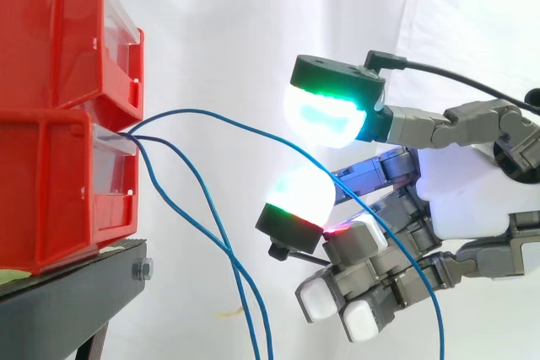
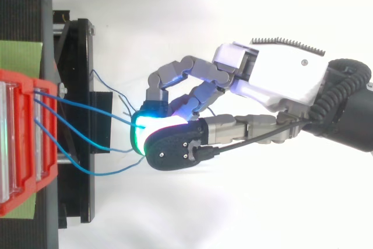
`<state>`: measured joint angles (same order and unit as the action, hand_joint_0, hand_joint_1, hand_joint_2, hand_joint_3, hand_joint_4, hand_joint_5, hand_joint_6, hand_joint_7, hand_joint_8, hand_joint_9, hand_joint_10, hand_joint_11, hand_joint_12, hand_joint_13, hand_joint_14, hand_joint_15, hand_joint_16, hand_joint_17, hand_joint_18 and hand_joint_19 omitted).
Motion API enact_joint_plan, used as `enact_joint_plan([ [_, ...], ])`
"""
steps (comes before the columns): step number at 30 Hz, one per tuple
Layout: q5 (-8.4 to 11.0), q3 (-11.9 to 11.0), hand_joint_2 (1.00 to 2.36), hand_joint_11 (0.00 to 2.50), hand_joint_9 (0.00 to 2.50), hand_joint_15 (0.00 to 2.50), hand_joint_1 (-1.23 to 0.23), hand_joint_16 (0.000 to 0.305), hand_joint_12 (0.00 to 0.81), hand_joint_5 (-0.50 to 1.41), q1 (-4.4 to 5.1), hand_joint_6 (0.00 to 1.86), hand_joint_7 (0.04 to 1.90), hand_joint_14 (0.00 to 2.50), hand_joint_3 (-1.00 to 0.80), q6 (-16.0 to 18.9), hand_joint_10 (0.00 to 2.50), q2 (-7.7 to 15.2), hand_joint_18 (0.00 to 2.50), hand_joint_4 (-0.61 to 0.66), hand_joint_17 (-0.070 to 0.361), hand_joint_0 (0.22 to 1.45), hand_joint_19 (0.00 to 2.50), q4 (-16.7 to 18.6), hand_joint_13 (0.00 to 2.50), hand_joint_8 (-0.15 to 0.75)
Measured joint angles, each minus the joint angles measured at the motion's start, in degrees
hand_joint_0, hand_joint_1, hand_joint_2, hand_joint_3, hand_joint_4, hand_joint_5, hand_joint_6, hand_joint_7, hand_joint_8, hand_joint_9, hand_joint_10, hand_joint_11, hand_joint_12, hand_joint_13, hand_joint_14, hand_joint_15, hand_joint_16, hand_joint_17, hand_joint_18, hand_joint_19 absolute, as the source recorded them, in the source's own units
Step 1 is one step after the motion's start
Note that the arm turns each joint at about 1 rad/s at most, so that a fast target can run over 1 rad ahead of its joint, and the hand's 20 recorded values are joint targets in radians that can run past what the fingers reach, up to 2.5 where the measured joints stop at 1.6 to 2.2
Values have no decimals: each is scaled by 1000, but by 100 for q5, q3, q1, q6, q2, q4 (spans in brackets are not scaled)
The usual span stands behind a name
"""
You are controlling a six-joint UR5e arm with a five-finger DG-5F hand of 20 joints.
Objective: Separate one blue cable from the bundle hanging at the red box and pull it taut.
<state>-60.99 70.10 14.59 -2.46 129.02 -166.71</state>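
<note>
While hovering right of the red box (image 1: 59, 115), spreads fingers (image 1: 325, 115) above and below one blue cable (image 1: 253, 128), seemingly without pinching it. Curls lower fingers on nothing. Shows that cable arcing slack from box through hand (image 1: 472, 196).

One camera stands beside the red bins (image 1: 59, 115), about level with them, and looks straight across their front toward the white curtain (image 1: 253, 23). It sits close, so the bins crowd its left edge and the hand (image 1: 468, 196) comes in from the right. The other camera hangs above the bins and looks straight down, just as close. Both take in the bins' front, the blue cables (image 1: 231, 252) and the hand.
</note>
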Motion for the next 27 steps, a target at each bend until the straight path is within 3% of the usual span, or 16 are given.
enact_joint_plan([
  [7,0,-1,1025,1205,1096,674,-698,50,398,-169,0,932,1284,25,-62,1,18,0,733,153,112,599,667,0,839,370],
  [13,0,-3,1024,1194,1088,668,-755,51,399,-171,2,934,1409,24,-40,1,17,0,744,104,114,636,653,10,839,366],
  [17,0,-1,1022,1188,1071,672,-760,50,396,-182,1,944,1344,24,-138,1,18,0,739,100,112,666,655,14,830,359],
  [21,0,-2,1005,1196,1068,671,-645,51,393,-181,2,931,1180,24,-438,1,18,0,716,206,114,586,662,8,816,364],
  [24,0,-2,1001,1188,1083,685,-463,52,398,-172,4,911,1219,24,-485,2,18,0,705,198,116,567,670,5,812,367],
  [27,0,-1,1006,1181,1098,676,-424,51,392,-158,6,894,1232,24,-426,3,18,0,687,166,114,601,677,5,804,361],
])
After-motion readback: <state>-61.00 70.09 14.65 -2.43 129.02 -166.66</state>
